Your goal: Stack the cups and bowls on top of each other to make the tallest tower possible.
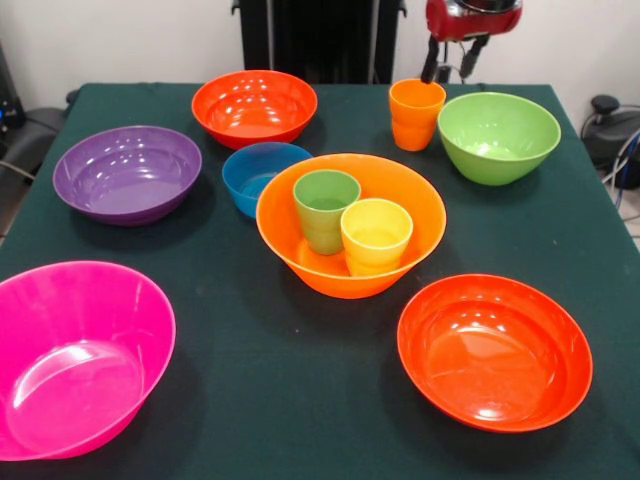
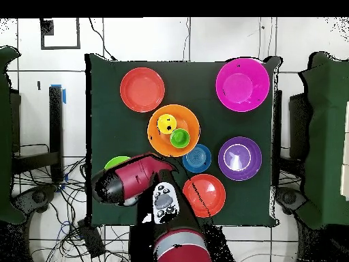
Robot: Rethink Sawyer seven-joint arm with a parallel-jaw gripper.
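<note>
The tower (image 1: 351,222) – a light orange bowl holding the green cup (image 1: 326,208) and yellow cup (image 1: 376,235) side by side – sits mid-counter (image 1: 300,400). The orange cup (image 1: 416,113) stands behind it, below the gripper (image 1: 452,60); its jaws are open. No readable writing.

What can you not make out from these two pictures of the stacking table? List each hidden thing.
- Gripper, front view: cut off by the top edge.
- Gripper fingers, overhead view: hidden under the arm.
- Orange cup, overhead view: hidden by the arm.
- Lime green bowl, overhead view: mostly covered by the arm.
</note>
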